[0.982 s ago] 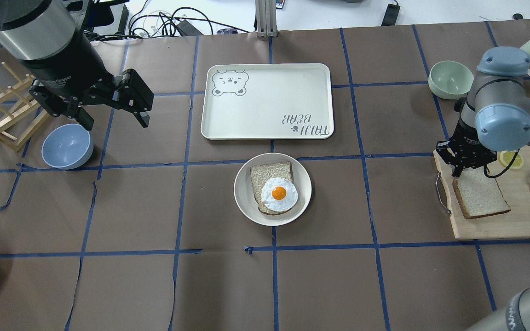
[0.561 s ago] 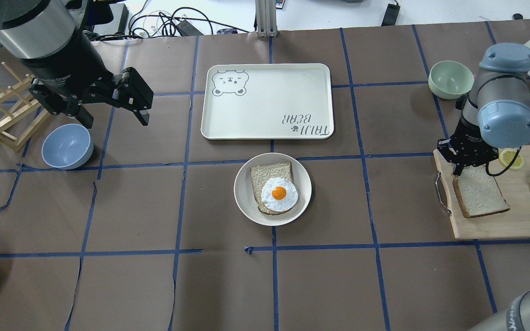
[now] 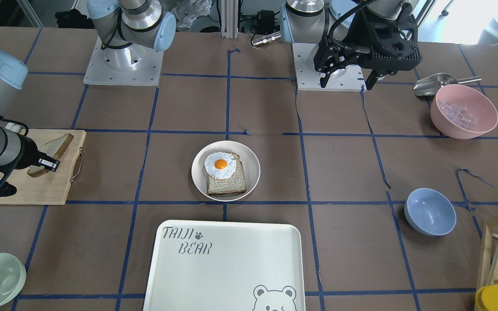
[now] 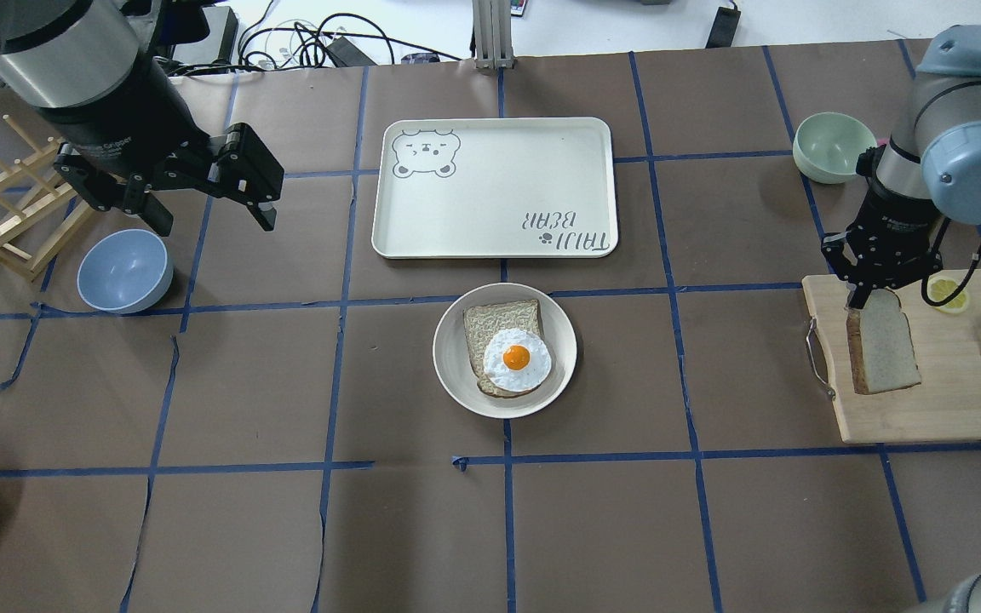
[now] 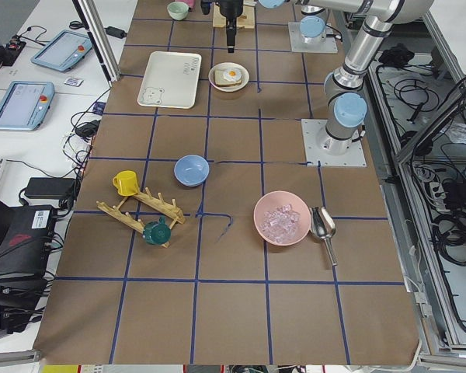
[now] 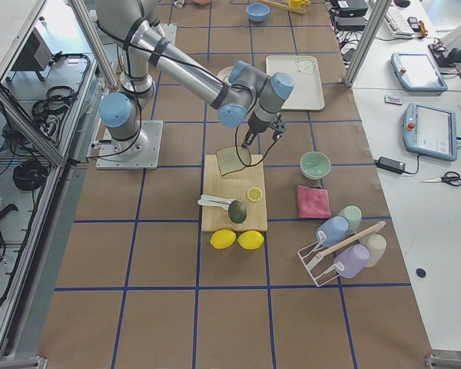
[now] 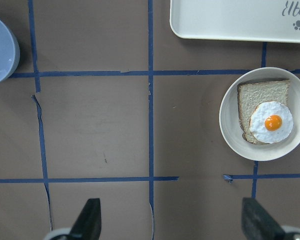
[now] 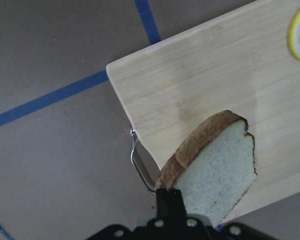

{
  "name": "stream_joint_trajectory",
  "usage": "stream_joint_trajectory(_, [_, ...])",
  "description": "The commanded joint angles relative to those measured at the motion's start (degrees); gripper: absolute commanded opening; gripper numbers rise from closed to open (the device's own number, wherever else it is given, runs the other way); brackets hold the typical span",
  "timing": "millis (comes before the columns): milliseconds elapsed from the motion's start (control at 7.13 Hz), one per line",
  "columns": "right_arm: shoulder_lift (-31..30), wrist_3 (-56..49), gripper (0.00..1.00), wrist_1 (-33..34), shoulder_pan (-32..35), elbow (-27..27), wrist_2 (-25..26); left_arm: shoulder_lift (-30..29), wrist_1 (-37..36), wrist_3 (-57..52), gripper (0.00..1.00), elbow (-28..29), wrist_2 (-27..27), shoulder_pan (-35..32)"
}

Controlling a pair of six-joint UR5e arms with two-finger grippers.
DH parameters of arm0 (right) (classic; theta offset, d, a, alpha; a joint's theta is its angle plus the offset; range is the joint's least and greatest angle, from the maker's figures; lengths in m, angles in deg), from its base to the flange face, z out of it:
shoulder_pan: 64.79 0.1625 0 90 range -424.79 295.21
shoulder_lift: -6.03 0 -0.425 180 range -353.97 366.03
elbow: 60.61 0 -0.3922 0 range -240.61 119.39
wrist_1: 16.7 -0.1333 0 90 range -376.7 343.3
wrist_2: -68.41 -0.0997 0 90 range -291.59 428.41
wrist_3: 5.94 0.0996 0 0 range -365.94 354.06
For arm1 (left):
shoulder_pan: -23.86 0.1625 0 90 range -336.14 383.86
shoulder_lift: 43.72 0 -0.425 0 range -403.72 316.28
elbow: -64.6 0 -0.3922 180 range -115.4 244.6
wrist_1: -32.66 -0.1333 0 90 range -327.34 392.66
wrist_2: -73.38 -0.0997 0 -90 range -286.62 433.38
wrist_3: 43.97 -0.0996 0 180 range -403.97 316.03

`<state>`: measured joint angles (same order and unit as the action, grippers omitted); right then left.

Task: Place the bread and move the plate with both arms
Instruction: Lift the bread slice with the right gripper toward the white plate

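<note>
Left gripper (image 4: 214,220) hovers wide open and empty, well apart from plate (image 4: 560,328), probably parked for the two-arm move. Plate sits mid-table holding egg-topped slice (image 4: 499,323). Right gripper (image 4: 863,300) is clamped on the bread (image 4: 884,353) by its top crust, tilted over cutting board (image 4: 925,417). Can't tell if the lower edge is clear.

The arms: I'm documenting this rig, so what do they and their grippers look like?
The left arm and right arm are silver-grey tubes with light blue joint caps. The left gripper and right gripper are black, two-fingered, with white lettering on the left one. A black cable loops beside the right wrist.
</note>
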<state>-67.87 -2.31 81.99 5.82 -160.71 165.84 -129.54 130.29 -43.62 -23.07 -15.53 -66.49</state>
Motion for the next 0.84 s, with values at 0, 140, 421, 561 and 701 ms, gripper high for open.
stream_joint_trajectory(0, [-1.60,4.59,0.00,-10.15,3.55,6.73,-2.06,0.03,0.02,0.00,1.00,0.04,-0.03,0.00])
stream_joint_trajectory(140, [-2.12,8.20,0.00,-13.58,6.10,9.54,-4.33,0.03,0.02,0.00,1.00,0.04,-0.03,0.00])
stream_joint_trajectory(421, [-2.30,21.37,0.00,-14.49,13.46,11.33,-9.69,0.03,-0.07,0.00,1.00,0.04,0.06,0.00])
stream_joint_trajectory(561, [-2.22,31.08,0.00,-13.88,18.46,11.33,-12.49,0.12,0.02,0.00,1.00,-0.05,-0.03,0.00])
stream_joint_trajectory(701, [-1.69,39.79,0.00,-10.57,23.04,11.15,-17.66,0.12,0.02,0.00,1.00,-0.05,-0.03,0.00])
